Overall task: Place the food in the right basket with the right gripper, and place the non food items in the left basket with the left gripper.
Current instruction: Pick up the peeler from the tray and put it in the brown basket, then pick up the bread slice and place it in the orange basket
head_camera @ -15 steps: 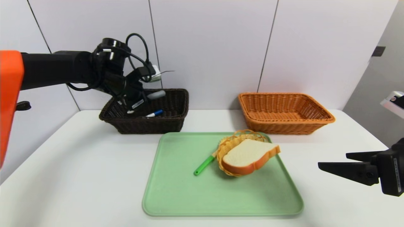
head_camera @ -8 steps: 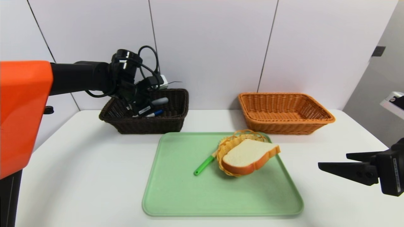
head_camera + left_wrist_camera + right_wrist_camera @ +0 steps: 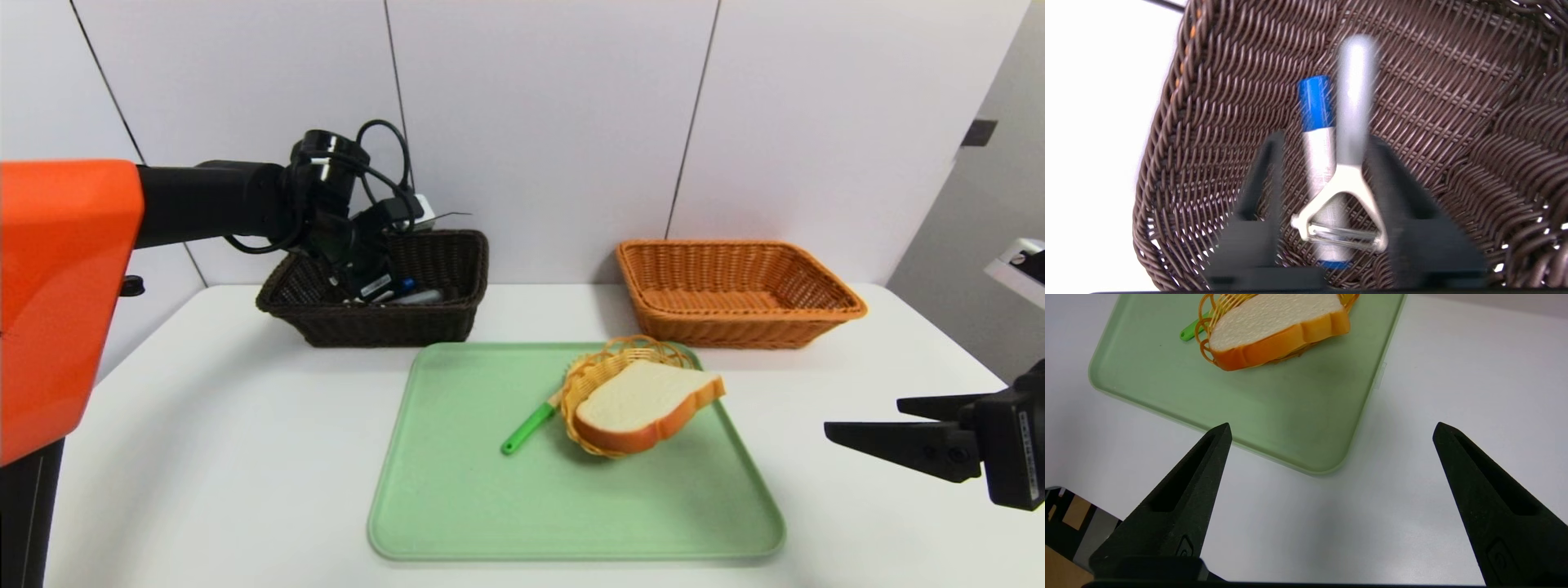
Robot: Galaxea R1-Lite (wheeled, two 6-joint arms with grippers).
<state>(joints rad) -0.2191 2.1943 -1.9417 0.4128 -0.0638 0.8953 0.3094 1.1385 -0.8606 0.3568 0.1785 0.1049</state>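
Observation:
My left gripper (image 3: 371, 286) is down inside the dark brown left basket (image 3: 461, 278). In the left wrist view its fingers (image 3: 1267, 163) stand apart and the gripper (image 3: 1325, 139) is open. A grey-handled peeler (image 3: 1353, 122) lies between them on the wicker, beside a blue-and-white marker (image 3: 1314, 102). Both show in the head view as the peeler (image 3: 418, 296) and the marker (image 3: 403, 287). A slice of bread (image 3: 645, 400) rests on a small yellow wire basket (image 3: 608, 359) on the green tray (image 3: 490, 506), with a green-handled tool (image 3: 529, 426) beside it. My right gripper (image 3: 861, 415) hangs open at the table's right, clear of the tray.
The orange right basket (image 3: 816, 310) stands at the back right with nothing showing in it. In the right wrist view the open gripper (image 3: 1332, 426) is over bare white table (image 3: 1412, 477) beside the tray's corner (image 3: 1323, 465). A white wall runs close behind both baskets.
The left arm lowered the peeler into the left basket, then its fingers parted and the peeler dropped to the basket floor next to the marker. The right arm stayed still.

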